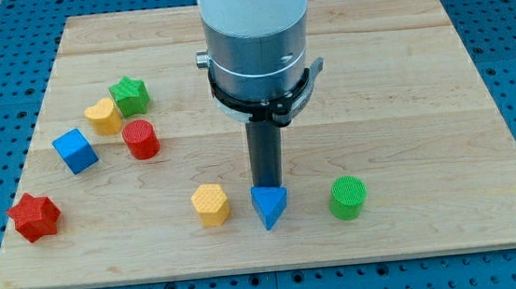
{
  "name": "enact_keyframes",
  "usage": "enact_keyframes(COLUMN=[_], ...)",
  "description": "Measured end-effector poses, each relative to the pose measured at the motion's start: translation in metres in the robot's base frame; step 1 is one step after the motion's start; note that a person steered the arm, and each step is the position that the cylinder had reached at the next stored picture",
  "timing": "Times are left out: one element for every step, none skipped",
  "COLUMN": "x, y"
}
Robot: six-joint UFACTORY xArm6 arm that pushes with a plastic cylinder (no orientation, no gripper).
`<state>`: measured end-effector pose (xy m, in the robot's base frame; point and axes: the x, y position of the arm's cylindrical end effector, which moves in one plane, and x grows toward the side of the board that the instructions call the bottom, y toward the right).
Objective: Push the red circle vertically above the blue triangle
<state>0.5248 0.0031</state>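
Nearest the bottom of the frame, along the front edge of the pale wooden worktop (402, 76), lie four pieces: a red ribbed plastic star (34, 216) at lower left, a yellow ribbed hexagonal block (211, 205) left of centre, the blue plastic triangle (270, 205) at lower centre, and a green ribbed cylinder (348, 197) to its right.

My tip (267, 185) stands just behind the blue triangle, at its upper edge; whether it touches cannot be told. There are no fingers on this arm, only a plain dark rod, so nothing is spread or pinched.

Further back, in the left middle of the frame, sit a blue plastic cube (75, 150) and the red circle (140, 139), a short ribbed cylinder standing upright on its flat end. Being round, it has no long axis on the worktop and points no particular way. Just behind it are a yellow ribbed heart-like block (103, 115) and a green ribbed star (129, 96), which touch each other.

The relation that matters: the red circle lies well to the left of my tip and somewhat higher in the frame. The spot above the blue triangle is where the rod now stands. In my judgement the tip must go round to the circle's left side and push it rightward, with the yellow and green pieces close enough to be disturbed.
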Motion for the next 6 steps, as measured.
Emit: enact_keyframes(x=[-0.051,-0.066,-0.016,-0.037,-0.082,-0.109], y=[-0.024,-0.113,-0.143,-0.187,-0.212,-0.204])
